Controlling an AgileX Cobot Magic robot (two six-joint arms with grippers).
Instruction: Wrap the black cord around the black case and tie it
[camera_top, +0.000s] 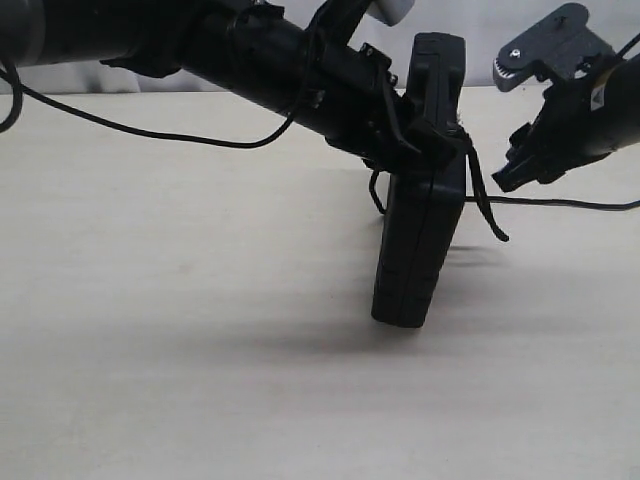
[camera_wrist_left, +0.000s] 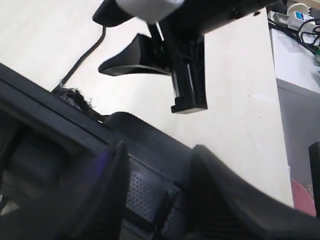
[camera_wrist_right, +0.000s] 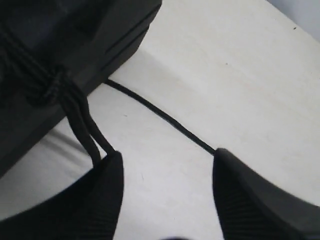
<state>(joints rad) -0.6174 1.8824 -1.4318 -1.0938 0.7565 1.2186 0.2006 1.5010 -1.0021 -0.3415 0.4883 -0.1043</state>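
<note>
a: black case (camera_top: 420, 230), where?
b: near the middle of the pale table (camera_top: 150, 330), up on one narrow edge, top leaning slightly. bottom corner down by its own shadow; touching the surface or just off it, cannot tell.

a: and the black cord (camera_top: 476, 180)?
b: wraps across the upper part of the case, bunched into a knot (camera_wrist_right: 47, 87) on the side facing the right arm. hangs from there as a loose tail, curling outward and ending clear of the table. shows a small loop on the opposite side of the case too. in the left wrist view, shows a frayed tuft (camera_wrist_left: 75, 97) tight against the case edge.

a: left gripper (camera_wrist_left: 159, 150)?
b: extends in from the left and sits close against the upper part of the case. fingers (camera_wrist_left: 112, 190) spread apart, textured case surface filling the gap behind them. pressing on it or not, cannot tell.

a: right gripper (camera_wrist_right: 168, 157)?
b: hovers just beside the case on the right, off the table, near the knot. jaws wide, bare table between them. doubled tail of the cord runs down to the tip of one finger (camera_wrist_right: 102, 200) and passes behind it; touching or only overlapping, cannot tell.

a: anything else on the table?
b: thin black line (camera_wrist_right: 165, 117), running from under the case out to the right. cord or cable, cannot tell.
</note>
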